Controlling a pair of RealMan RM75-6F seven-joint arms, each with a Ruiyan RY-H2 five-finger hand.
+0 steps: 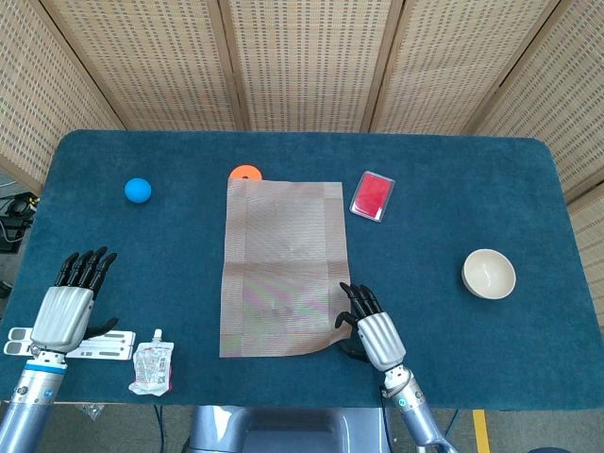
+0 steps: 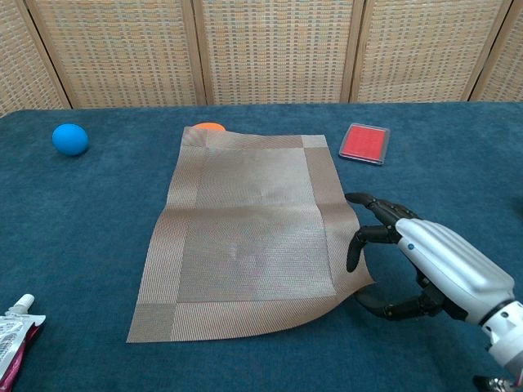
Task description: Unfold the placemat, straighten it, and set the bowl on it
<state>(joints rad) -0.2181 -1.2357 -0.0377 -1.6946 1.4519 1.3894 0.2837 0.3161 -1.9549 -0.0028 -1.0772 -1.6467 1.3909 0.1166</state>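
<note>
- The placemat (image 1: 286,266) lies unfolded in the middle of the blue table (image 1: 444,189), long side running away from the robot, mostly flat with faint fold creases
- Its near right corner is lifted off the table, curling up beside the right hand (image 2: 433,265)
- The right hand sits at that corner; in the chest view one finger curls down over the mat's right edge while the thumb reaches under the raised corner, so the corner rests on the thumb, not yet pinched between them; the other fingers (image 2: 377,202) point forward, apart from each other
- The left hand (image 1: 66,307) hovers near the table's near left edge with its fingers stretched forward and slightly apart, holding nothing
- The bowl (image 1: 488,274) stands upright on the table well to the right of the mat, apart from both hands
- An orange disc (image 1: 245,174) peeks out at the mat's far left corner, touching or just under it
- A red flat case (image 1: 372,195) lies just beyond the mat's far right corner
- A blue ball (image 1: 138,190) sits at far left
- A small pouch (image 1: 152,366) and a white flat object (image 1: 99,346) lie next to the left hand
</note>
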